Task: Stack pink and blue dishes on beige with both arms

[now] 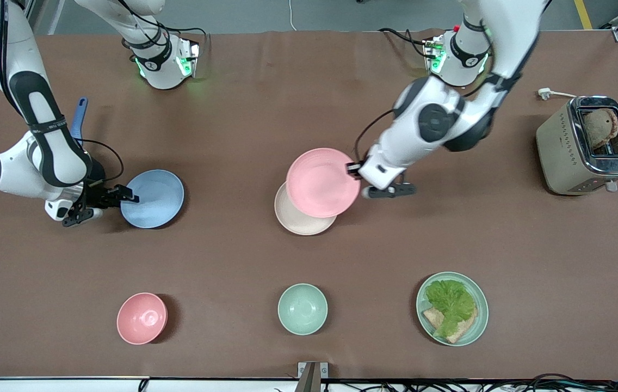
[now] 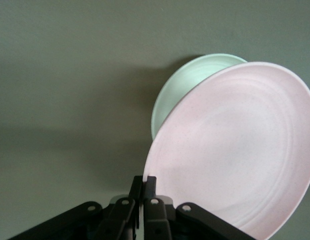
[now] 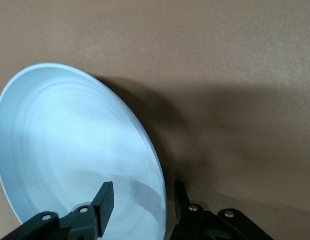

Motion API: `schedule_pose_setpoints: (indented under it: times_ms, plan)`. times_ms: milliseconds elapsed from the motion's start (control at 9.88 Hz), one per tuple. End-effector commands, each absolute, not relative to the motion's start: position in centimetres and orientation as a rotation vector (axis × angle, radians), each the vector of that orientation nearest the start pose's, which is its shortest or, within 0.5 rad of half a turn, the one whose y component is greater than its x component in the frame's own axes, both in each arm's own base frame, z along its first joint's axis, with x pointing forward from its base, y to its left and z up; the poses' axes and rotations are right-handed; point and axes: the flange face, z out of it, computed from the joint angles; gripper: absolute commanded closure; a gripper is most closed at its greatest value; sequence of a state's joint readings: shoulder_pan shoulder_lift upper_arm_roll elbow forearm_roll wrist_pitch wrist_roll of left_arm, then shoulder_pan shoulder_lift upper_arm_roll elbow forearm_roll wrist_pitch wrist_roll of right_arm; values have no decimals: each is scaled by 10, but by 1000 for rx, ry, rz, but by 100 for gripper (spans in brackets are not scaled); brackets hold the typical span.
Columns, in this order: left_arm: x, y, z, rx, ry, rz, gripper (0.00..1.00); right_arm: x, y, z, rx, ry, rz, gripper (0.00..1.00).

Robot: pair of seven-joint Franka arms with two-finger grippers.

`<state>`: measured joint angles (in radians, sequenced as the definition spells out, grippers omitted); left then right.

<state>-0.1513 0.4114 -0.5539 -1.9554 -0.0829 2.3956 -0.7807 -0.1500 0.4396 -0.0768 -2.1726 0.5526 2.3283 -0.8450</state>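
- The left gripper (image 1: 353,170) is clamped on the rim of the pink plate (image 1: 323,182), at the plate's 3 o'clock edge in the front view; the left wrist view shows its fingers (image 2: 151,192) pinched together on that rim (image 2: 235,165).
- The pink plate is held up, tilted, over the beige plate (image 1: 295,218), covering most of it; only the beige plate's edge from about 6 to 9 o'clock shows, and it also peeks out past the pink rim in the left wrist view (image 2: 180,82).
- The beige plate lies flat at the middle of the table (image 1: 309,81).
- The right gripper (image 1: 129,197) is closing on the blue plate (image 1: 152,198) at its 9 o'clock edge toward the right arm's end of the table; one finger (image 3: 106,200) lies on the plate's face (image 3: 70,150), the other under its rim.
- The blue plate lies flat on the table, casting a shadow.
- Nearer the front camera stand a pink bowl (image 1: 142,318), a green bowl (image 1: 302,308) and a green plate (image 1: 480,310) with lettuce (image 1: 450,302) and bread (image 1: 433,317).
- A toaster (image 1: 586,144) stands at the left arm's end.
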Motion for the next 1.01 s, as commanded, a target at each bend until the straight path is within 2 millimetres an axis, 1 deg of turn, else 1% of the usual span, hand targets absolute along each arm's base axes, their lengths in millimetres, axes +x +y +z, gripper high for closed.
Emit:
schedule_pose_setpoints:
  times_ms: [0, 101, 203, 405, 506, 608, 709, 810, 911]
  plan:
    - [482, -419, 243, -3319, -385, 207, 100, 513, -115, 162, -2714, -228, 74, 63]
    - [484, -426, 227, -3319, -434, 174, 100, 514, -115, 160, -2714, -218, 75, 85]
    - [479, -432, 216, -3310, -403, 145, 100, 514, -118, 161, -2711, -192, 73, 99]
    - [487, -426, 216, -3307, -417, 123, 100, 514, -123, 167, -2699, -169, 87, 100]
    - [486, -427, 210, -3305, -416, 139, 94, 520, -126, 186, -2656, -131, 118, 100]
    - [488, -426, 212, -3304, -425, 136, 65, 531, -127, 216, -2609, -80, 160, 100]
    - [496, -417, 222, -3302, -441, 110, 1, 547, -125, 252, -2587, -43, 191, 100]
    - [516, -397, 266, -3282, -464, 23, 0, 560, -121, 284, -2591, -4, 264, 100]
    - [548, -374, 330, -3242, -450, -54, 0, 570, -104, 312, -2598, 43, 329, 100]
